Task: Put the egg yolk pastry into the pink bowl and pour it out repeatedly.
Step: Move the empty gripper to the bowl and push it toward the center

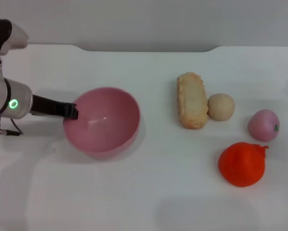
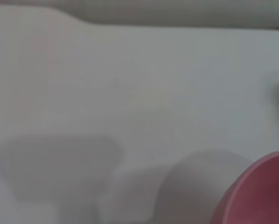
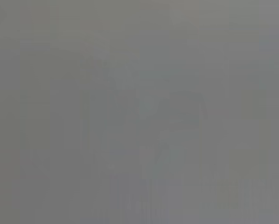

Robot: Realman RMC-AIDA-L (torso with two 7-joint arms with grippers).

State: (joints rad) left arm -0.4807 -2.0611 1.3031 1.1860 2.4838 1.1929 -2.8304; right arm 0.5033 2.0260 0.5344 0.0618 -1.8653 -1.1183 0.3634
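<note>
While left tool (image 1: 72,111) pinches its rim, pink bowl (image 1: 105,122) roughly upright — mouth upward.

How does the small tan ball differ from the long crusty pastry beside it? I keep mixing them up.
The egg yolk pastry is round and smooth; the long pastry is rectangular and rough-crusted. The egg yolk pastry is much smaller. Both are tan and touch on the table.
</note>
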